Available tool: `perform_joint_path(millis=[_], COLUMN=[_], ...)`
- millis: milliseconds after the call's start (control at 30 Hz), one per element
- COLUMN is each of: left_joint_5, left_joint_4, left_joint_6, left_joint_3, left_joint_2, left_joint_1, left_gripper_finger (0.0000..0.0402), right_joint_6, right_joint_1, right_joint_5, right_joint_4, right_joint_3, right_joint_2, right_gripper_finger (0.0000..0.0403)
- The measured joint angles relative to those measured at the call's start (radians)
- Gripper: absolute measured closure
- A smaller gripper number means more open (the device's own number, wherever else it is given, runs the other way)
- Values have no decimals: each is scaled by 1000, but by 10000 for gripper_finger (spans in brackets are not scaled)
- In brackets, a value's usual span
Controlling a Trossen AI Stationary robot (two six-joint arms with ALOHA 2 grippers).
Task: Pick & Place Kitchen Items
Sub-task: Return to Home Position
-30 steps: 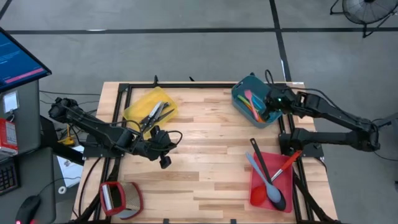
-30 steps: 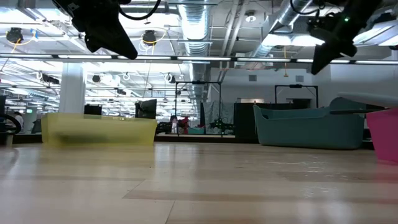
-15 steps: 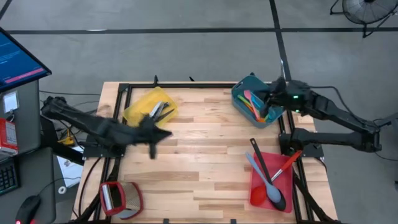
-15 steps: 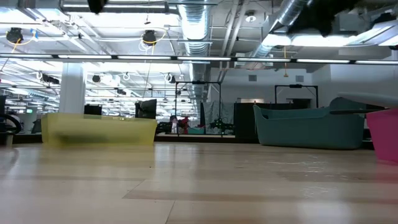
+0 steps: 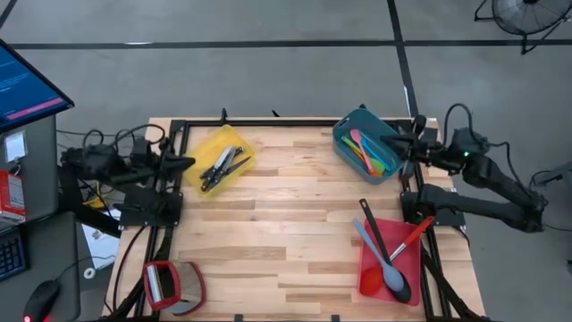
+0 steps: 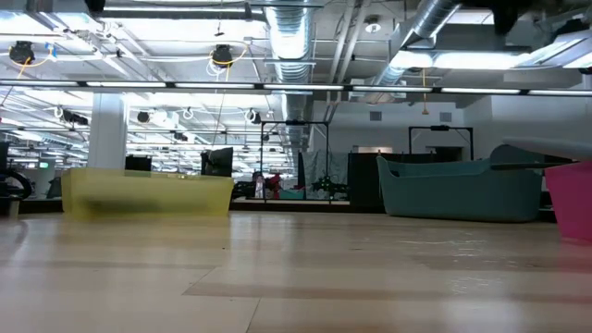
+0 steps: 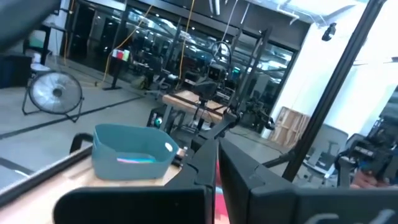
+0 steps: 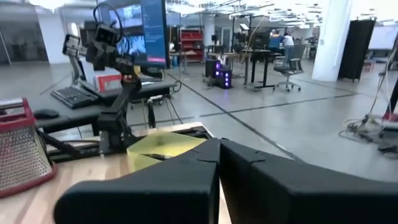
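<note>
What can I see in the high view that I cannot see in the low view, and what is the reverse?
Only the high view: the bins' contents, namely black-handled knives in the yellow bin, coloured spatulas in the teal bin, and black ladle, grey-blue spoon and red-handled tool in the red bin; also the left gripper near the yellow bin and the right gripper near the teal bin. Only the low view: the room behind, with ceiling ducts. Both: the three bins' walls and the wooden table.
</note>
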State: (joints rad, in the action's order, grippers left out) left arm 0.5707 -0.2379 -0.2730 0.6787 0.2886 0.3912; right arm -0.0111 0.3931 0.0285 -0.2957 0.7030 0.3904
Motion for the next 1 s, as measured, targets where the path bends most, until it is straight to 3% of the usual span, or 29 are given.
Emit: perform_joint_path(millis=[567,833,1000], left_joint_5=[-27,-47,-54], left_joint_4=[156,181,220], left_joint_6=[-153,-163,-206], left_joint_3=[-410,-501,-588], left_joint_2=[-259,-288,-289], left_joint_1=[0,0,0], left_gripper_finger=[400,400,400], right_joint_6=[301,373,382], right_joint_1=[0,-4,-44], right_joint_5=[-6,36,68], right_joint_4=[209,360,331], right_joint_3=[-550,-690,-695], right_joint_2=[-376,-388,-370], right_gripper_finger=[403,403,403])
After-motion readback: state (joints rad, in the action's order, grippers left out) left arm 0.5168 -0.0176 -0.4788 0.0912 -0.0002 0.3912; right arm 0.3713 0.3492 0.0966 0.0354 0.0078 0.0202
